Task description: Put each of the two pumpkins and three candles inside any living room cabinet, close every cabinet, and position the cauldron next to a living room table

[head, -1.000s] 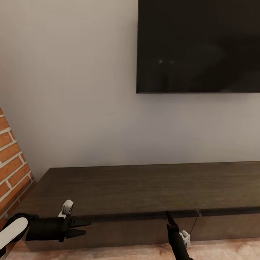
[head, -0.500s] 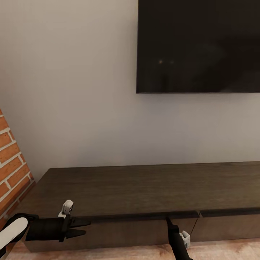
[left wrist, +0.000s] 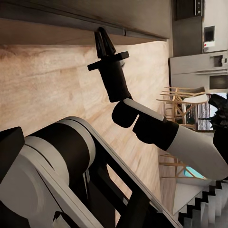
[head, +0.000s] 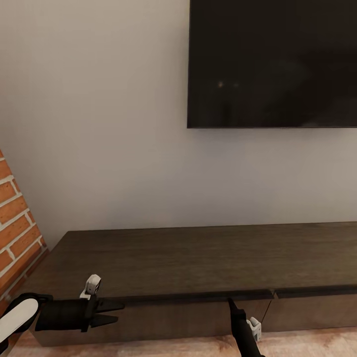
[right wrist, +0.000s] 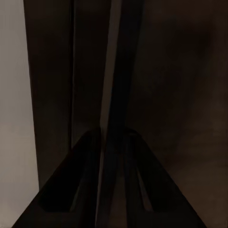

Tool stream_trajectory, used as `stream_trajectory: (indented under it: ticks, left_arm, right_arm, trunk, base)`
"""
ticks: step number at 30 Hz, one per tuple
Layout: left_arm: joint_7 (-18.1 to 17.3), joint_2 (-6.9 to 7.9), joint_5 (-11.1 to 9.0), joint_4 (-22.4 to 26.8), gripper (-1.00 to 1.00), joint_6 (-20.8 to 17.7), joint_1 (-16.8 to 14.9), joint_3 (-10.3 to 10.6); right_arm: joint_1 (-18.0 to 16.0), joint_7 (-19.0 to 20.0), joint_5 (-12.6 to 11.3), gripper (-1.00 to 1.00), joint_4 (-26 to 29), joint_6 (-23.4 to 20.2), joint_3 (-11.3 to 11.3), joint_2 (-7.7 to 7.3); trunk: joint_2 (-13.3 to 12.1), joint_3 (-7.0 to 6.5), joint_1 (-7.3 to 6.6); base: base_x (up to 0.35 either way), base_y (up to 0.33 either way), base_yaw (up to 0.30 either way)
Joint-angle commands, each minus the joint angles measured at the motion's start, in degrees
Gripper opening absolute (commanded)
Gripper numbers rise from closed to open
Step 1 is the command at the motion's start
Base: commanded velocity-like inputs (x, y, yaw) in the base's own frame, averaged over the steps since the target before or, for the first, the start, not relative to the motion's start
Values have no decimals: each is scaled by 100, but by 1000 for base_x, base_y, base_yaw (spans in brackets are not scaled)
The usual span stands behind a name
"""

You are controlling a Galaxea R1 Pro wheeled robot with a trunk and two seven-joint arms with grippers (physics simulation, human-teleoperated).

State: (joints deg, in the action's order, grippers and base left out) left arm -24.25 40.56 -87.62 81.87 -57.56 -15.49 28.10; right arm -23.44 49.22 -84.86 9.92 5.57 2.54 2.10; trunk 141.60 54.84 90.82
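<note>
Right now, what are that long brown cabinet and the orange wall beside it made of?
The cabinet looks like dark brown wood with a matt finish: faint grain streaks run along its top and it hardly shines. As this is a simulator render, it could equally be a wood-look veneer. The wall at the left looks like rough orange-red brick: stacked blocks with pale mortar lines between them.

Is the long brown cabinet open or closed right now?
Closed, it seems. The cabinet's drawer fronts sit flush under the top, with no pale inside showing. The right gripper points at the seam under the top.
</note>
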Motion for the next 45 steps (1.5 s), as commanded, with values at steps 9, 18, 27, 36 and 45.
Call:
stream_trajectory:
  ticks: [9, 18, 27, 36, 45]
  left_arm:
    - [-44, 4, 26, -4, 100, -1, -7, 12]
    - [-44, 4, 26, -4, 100, -1, -7, 11]
    - [-44, 4, 26, -4, 100, -1, -7, 12]
    - [-44, 4, 26, -4, 100, -1, -7, 10]
    - [-44, 4, 26, -4, 100, -1, -7, 11]
  right_arm:
    - [-8, 44, -22, -100, 10, 49, 45, 1]
    - [-9, 44, -22, -100, 10, 56, 45, 1]
    - [-9, 44, -22, -100, 10, 58, 45, 1]
    - [-10, 44, -22, -100, 10, 58, 45, 1]
    - [-9, 44, -22, -100, 10, 58, 45, 1]
  trunk:
    - [3, 4, -2]
    - [3, 4, -2]
    - [3, 4, -2]
    - [3, 4, -2]
    - [3, 4, -2]
  base:
    - [0, 0, 0]
    - [-27, 0, 0]
    - [-92, 0, 0]
    - [-169, 0, 0]
    - [-200, 0, 0]
